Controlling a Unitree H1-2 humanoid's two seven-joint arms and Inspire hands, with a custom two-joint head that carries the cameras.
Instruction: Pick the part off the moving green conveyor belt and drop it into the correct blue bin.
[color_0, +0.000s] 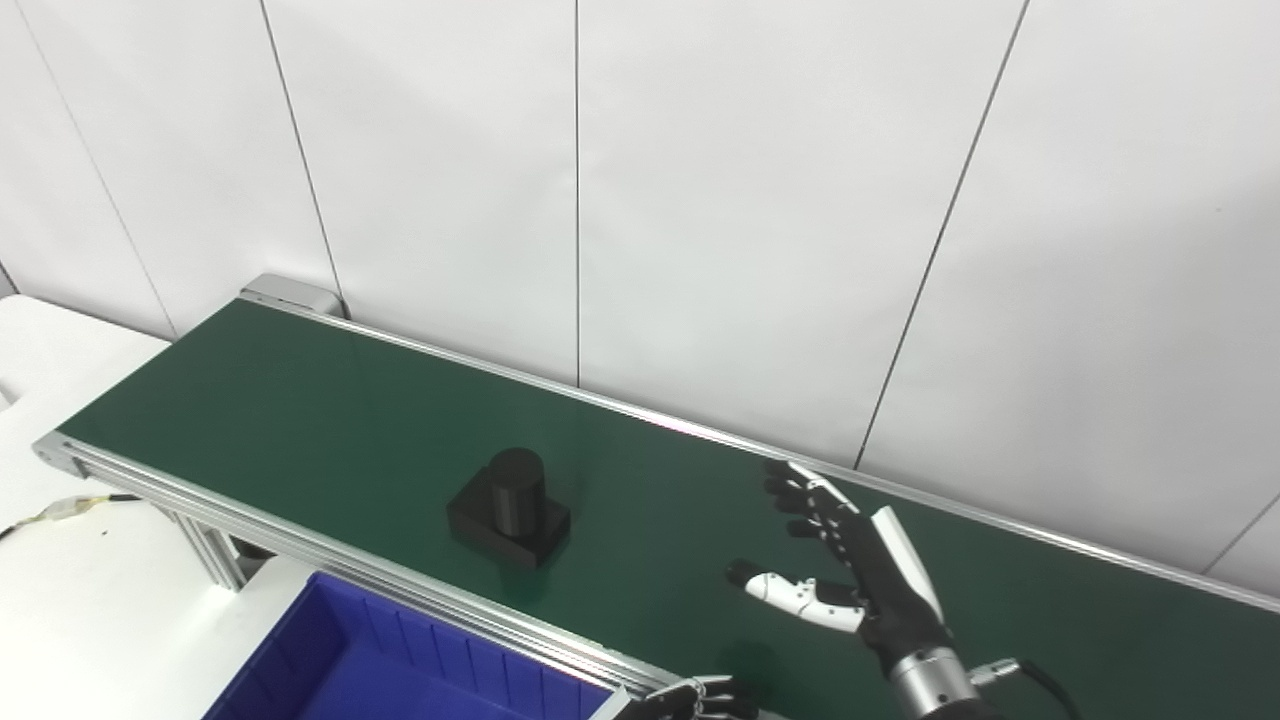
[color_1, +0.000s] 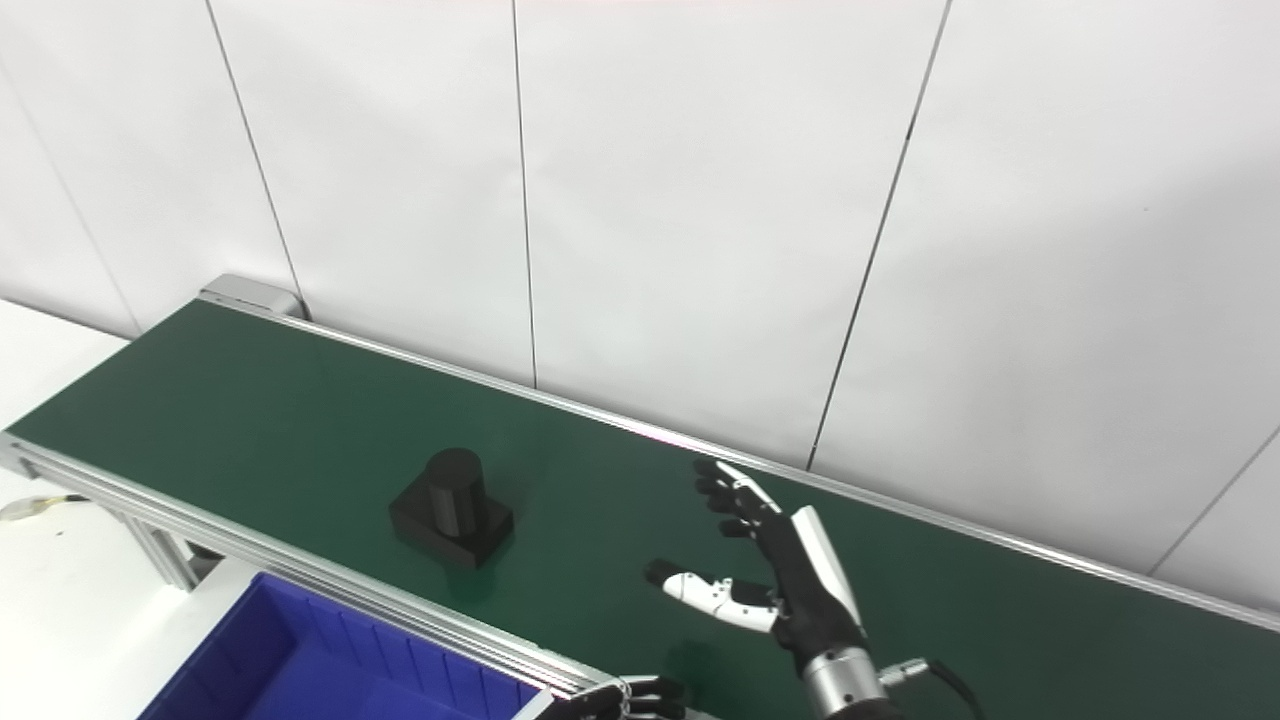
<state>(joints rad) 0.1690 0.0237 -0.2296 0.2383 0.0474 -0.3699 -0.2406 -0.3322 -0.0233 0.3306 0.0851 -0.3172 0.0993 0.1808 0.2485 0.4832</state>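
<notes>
A black part (color_0: 509, 506), a short cylinder standing on a square base, rests on the green conveyor belt (color_0: 300, 410) near its front edge. My right hand (color_0: 850, 565) hovers over the belt to the right of the part, well apart from it, open with fingers spread and thumb pointing toward the part. Only the fingertips of my left hand (color_0: 690, 700) show at the bottom edge, below the belt's front rail, and they hold nothing that I can see. A blue bin (color_0: 400, 665) sits below the belt, in front of the part.
The belt runs diagonally from the far left to the near right, framed by aluminium rails (color_0: 330, 560). White wall panels stand right behind it. A white table (color_0: 60, 560) with a cable (color_0: 60, 510) lies to the left. The bin has divider ribs inside.
</notes>
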